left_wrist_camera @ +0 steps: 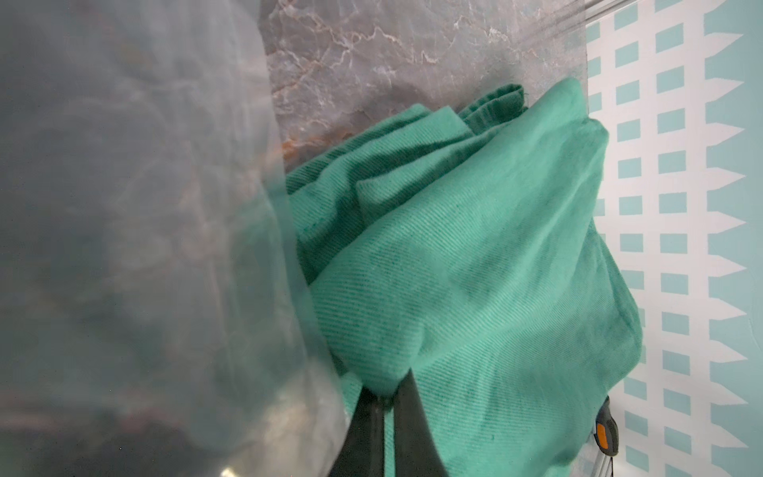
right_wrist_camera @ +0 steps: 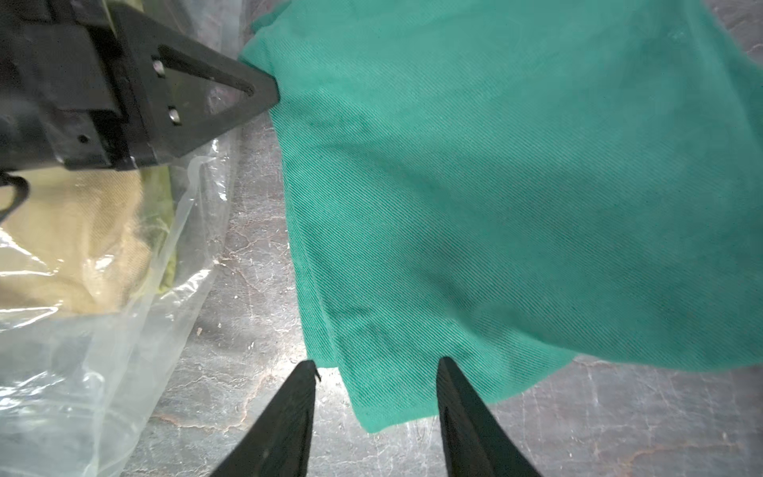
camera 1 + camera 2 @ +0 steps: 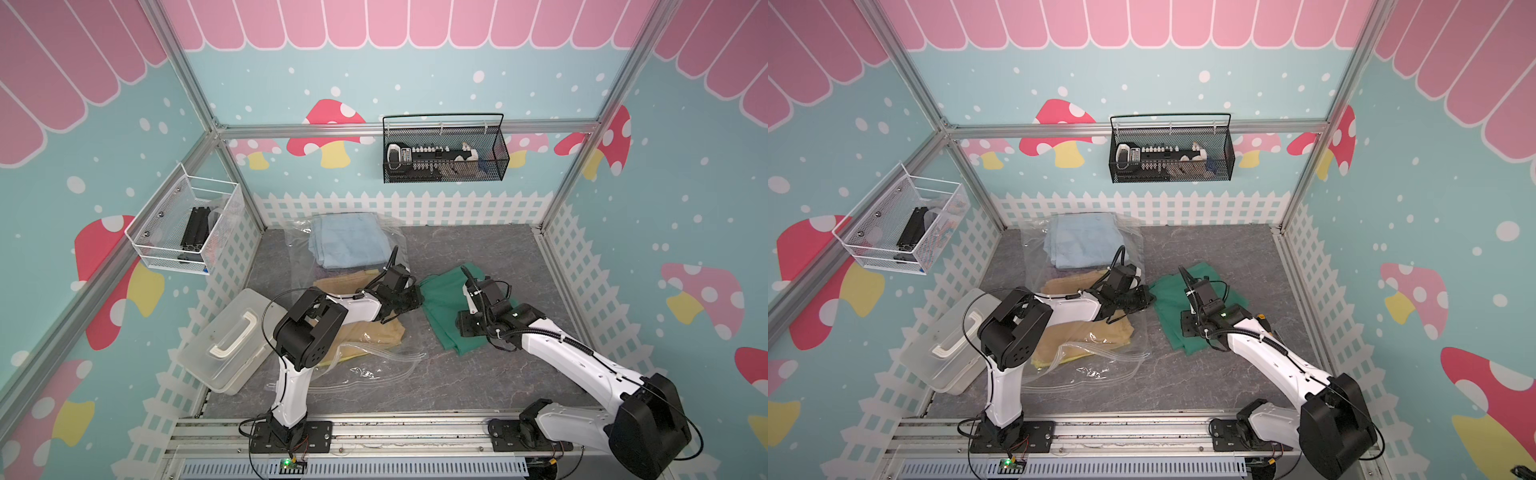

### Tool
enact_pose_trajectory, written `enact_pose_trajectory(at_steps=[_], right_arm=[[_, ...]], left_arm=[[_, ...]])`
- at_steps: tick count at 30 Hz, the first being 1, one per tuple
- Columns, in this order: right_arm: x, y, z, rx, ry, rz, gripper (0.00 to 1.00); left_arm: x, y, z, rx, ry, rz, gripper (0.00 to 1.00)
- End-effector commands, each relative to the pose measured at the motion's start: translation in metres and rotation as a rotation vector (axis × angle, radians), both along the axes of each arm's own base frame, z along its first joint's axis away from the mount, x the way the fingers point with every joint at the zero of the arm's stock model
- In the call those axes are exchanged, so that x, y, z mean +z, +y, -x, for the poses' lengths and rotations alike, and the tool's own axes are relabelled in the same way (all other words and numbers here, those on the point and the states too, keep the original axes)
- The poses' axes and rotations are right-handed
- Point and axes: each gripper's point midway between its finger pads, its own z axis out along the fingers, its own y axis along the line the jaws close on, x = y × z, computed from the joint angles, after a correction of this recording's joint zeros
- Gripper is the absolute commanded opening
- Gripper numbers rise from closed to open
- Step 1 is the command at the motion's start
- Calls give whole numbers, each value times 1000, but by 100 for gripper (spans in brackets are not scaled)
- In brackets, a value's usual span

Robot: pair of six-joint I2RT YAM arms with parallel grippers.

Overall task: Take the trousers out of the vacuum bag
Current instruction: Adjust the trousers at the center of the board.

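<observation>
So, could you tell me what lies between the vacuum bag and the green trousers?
Bare tabletop, crossed by the left claw gripping the green trousers, in the right wrist view.

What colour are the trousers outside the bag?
Green trousers, clearest in the right wrist view.

The dark green twill trousers (image 3: 442, 303) lie loosely folded on the grey tabletop (image 3: 478, 249). They are outside the large crinkly transparent plastic vacuum bag (image 3: 365, 372) and just beside it, with one corner pinched in the left hand (image 2: 270, 93). Inside the bag, the light blue trousers (image 3: 349, 241) lie farthest back and the tan trousers (image 3: 376, 332) nearer. The yellow trousers (image 3: 1040, 363) show as an edge beneath the tan.
</observation>
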Motion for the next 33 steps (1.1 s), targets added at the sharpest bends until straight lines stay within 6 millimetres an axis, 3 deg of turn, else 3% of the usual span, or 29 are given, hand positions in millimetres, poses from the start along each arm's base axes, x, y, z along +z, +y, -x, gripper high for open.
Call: enact_pose_trajectory(at_steps=[1, 10, 13, 18, 22, 26, 31, 32, 33], right_arm=[[-7, 3, -8, 52, 1, 41, 50], [-38, -9, -13, 60, 41, 163, 62], [-46, -19, -12, 39, 49, 214, 62], [-51, -22, -16, 24, 53, 245, 46], [-46, -19, -22, 21, 32, 235, 26], [-39, -10, -26, 37, 22, 201, 12], [-26, 6, -24, 79, 1, 151, 8], [-24, 11, -21, 92, -4, 140, 8], [-22, 17, -18, 111, -6, 125, 15]], left_arm=[[10, -1, -5, 3, -19, -3, 6], [13, -10, -6, 4, -12, 2, 6], [13, -11, -4, 2, -13, -1, 5], [12, -17, -1, -14, -21, 6, 5], [11, -23, 3, -38, -25, -10, 4], [12, -22, 3, -46, -32, -22, 3], [18, -21, 2, -54, -45, -34, 2], [19, -21, 2, -55, -51, -38, 2], [19, -20, 1, -54, -52, -44, 2]])
